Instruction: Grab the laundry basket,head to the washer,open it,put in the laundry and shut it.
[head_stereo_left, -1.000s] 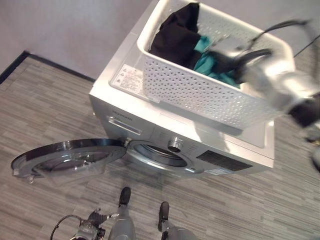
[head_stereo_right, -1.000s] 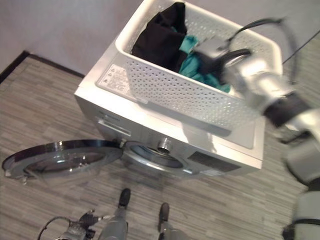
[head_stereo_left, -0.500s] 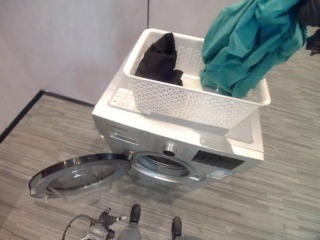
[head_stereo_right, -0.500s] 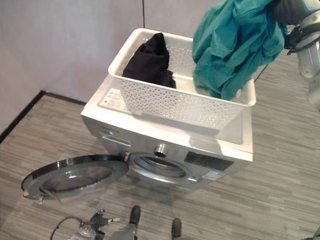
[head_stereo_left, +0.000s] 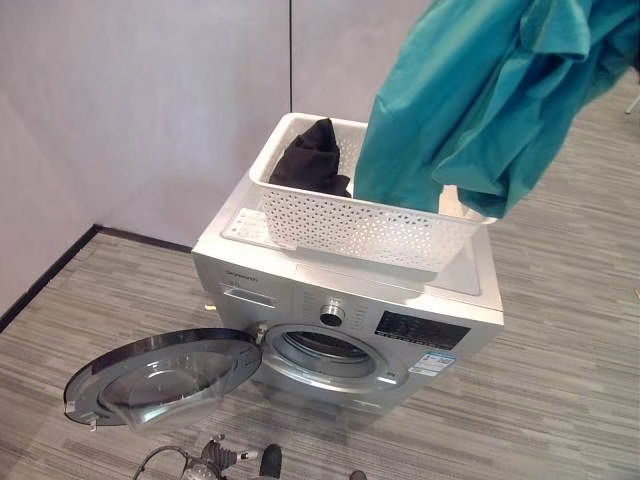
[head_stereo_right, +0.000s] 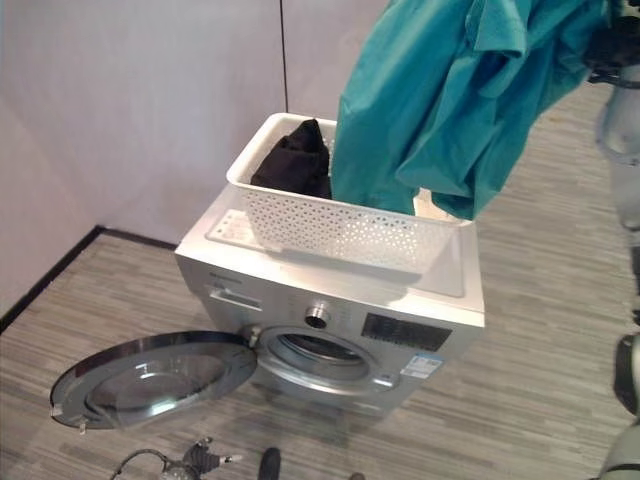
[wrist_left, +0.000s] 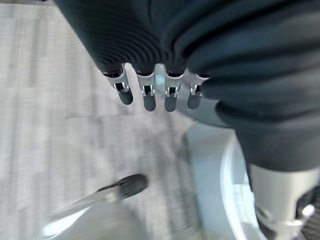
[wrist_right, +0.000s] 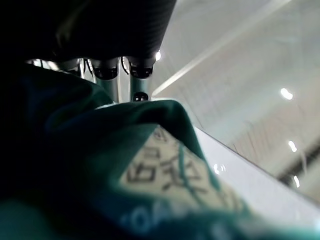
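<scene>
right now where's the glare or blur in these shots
Left eye view: soft sheen on the round glass washer door. Right wrist view: the teal cotton garment blurs up close under the right hand, bright spots behind. Left wrist view: left hand sharp, striped floor blurred.

My head stereo pair looks down from up high at the front-loading washer (head_stereo_left: 350, 300) and the white basket (head_stereo_right: 340, 225) on top, the two eyes sharing nearly the same scene, just offset sideways. My left wrist cam points down past the left hand (wrist_left: 155, 92) at grey floor (wrist_left: 50, 125), well below. Right wrist cam is jammed against teal cloth (wrist_right: 100, 165).
</scene>
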